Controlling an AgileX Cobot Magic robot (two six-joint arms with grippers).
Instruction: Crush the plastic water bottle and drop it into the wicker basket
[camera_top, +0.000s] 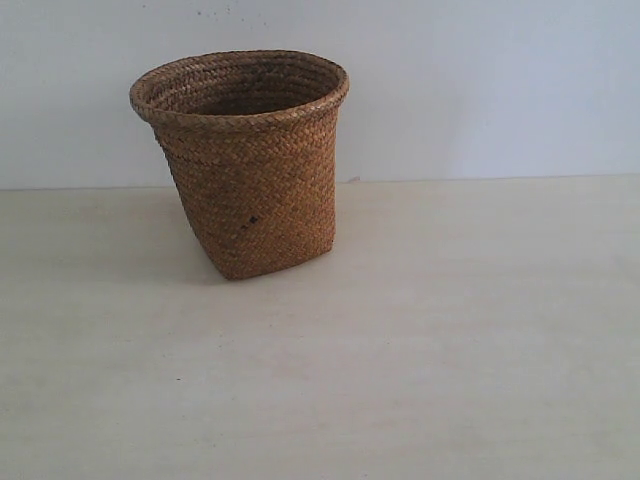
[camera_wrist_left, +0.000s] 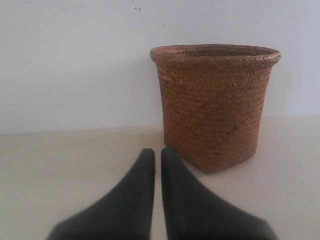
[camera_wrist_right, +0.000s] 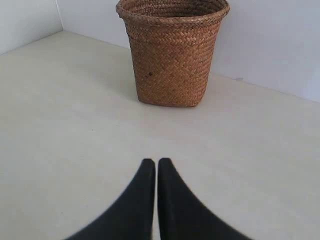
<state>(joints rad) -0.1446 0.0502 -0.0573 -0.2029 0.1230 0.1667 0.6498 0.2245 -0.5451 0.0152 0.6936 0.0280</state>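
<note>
The brown wicker basket (camera_top: 245, 160) stands upright on the pale table, toward the back left in the exterior view, with a small dark mark on its side. It also shows in the left wrist view as the basket (camera_wrist_left: 214, 105) and in the right wrist view as the basket (camera_wrist_right: 172, 52). My left gripper (camera_wrist_left: 157, 152) is shut with nothing in it, a short way in front of the basket. My right gripper (camera_wrist_right: 156, 162) is shut and empty too, farther back from it. The plastic water bottle is out of view in every frame. Neither gripper appears in the exterior view.
A plain white wall (camera_top: 480, 80) rises right behind the basket. The light table (camera_top: 420, 340) stretches to the front and right of the basket. In the right wrist view a wall corner (camera_wrist_right: 57, 17) shows beside the basket.
</note>
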